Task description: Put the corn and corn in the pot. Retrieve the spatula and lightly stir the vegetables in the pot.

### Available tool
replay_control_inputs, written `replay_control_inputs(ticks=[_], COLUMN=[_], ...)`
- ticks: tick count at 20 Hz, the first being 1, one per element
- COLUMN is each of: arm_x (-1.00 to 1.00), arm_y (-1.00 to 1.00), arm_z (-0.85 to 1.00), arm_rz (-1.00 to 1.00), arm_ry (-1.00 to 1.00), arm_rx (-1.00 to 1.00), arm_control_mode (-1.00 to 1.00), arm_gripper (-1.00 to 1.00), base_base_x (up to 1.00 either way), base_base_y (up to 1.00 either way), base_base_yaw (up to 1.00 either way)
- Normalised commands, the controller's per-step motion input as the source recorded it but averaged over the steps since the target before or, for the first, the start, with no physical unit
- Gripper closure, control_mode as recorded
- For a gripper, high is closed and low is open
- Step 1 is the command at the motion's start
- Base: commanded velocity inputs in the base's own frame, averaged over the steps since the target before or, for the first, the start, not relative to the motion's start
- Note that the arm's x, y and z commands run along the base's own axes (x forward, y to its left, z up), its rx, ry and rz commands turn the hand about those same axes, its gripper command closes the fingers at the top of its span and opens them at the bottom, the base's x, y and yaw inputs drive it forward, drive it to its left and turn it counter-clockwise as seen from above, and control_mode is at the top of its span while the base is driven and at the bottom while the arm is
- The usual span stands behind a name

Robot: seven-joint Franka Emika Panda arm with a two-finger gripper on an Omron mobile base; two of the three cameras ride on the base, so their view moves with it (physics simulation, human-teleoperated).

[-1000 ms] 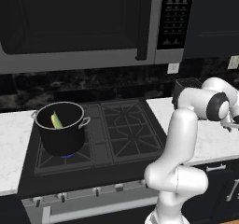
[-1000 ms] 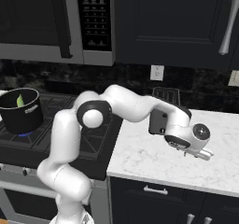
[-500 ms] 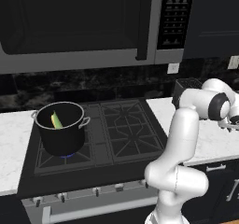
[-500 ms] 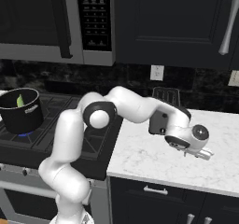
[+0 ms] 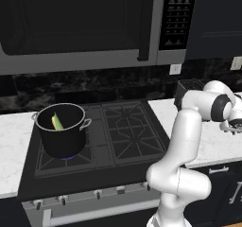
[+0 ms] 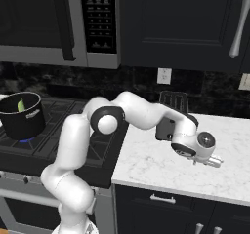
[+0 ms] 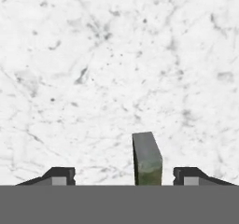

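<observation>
the pot (image 5: 62,129) stands on the front left burner of the black stove (image 5: 118,136), at about 9 o'clock in the left base view, with a small blue flame under it. a corn (image 5: 56,122) leans inside it, pale green and yellow; the right base view shows the same pot (image 6: 20,114) at its 9 o'clock edge with only a green tip of the corn (image 6: 21,105) above the rim. a second cob cannot be told apart in either view.

the arm reaches right over the white marble tabletop (image 6: 161,165). in the right base view the gripper (image 6: 213,160) sits low over the marble at about 4 o'clock, in front of the dark toaster (image 6: 172,103) by the wall.

the hand view gives what the base views do not: the fingers (image 7: 58,176) stand wide apart at 7 and 5 o'clock, closed on nothing, and between them, nearer the 5 o'clock one, lies the spatula (image 7: 147,158), a grey-green squarish slab on the marble. whether either finger touches it cannot be told.
</observation>
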Motion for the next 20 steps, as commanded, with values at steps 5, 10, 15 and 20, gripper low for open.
replay_control_inputs(ticks=[5, 10, 15, 20], arm_x=[-0.02, -0.26, -0.34, -0.54], arm_y=[0.0, 0.0, 0.0, 0.0], arm_z=[-0.08, 0.08, 0.66, 1.0], arm_rz=[0.0, 0.0, 0.0, 0.01], arm_ry=[0.0, -0.07, -0.16, -0.05], arm_rx=[-0.05, -0.02, -0.01, -0.02], arm_control_mode=[-1.0, -1.0, -1.0, -1.0], arm_gripper=[1.0, 1.0, 1.0, 1.0], base_base_x=[0.0, 0.0, 0.0, 0.0], base_base_y=[0.0, 0.0, 0.0, 0.0], base_base_yaw=[0.0, 0.0, 0.0, 0.0])
